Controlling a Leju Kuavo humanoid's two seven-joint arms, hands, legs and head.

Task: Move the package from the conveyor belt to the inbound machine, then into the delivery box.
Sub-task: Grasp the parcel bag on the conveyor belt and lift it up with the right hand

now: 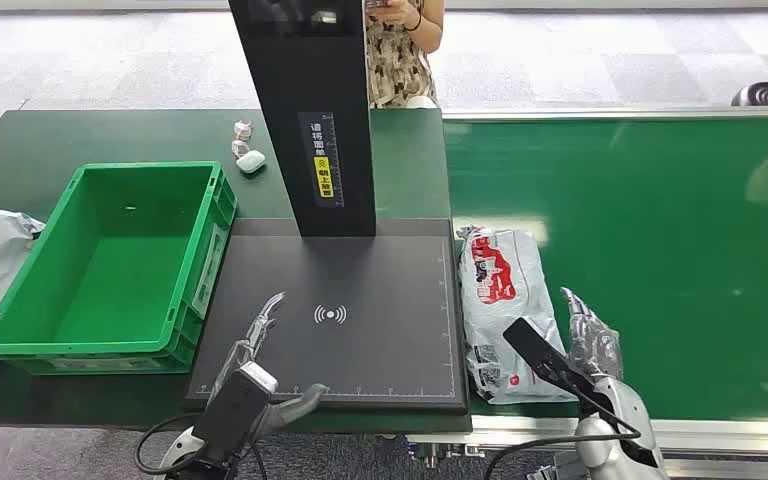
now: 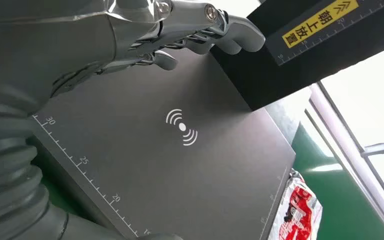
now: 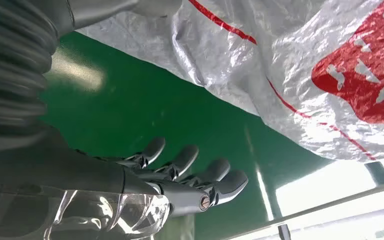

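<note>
Low in the frame, the left hand (image 1: 260, 335) hovers empty over the inbound machine (image 1: 360, 300), fingers extended. Lower right, the right hand (image 1: 585, 335), fingers straight, holding nothing, sits just beside the package (image 1: 500, 290) on the conveyor belt (image 1: 660, 220). Left lies the green delivery box (image 1: 30, 300).

Two silver metal arms with black cables looping near the wrists. Left hand (image 1: 260, 345) and right hand (image 1: 588, 335) have grey ribbed covers, dark fingers, visible screws, apparently clear plastic wrapping.
</note>
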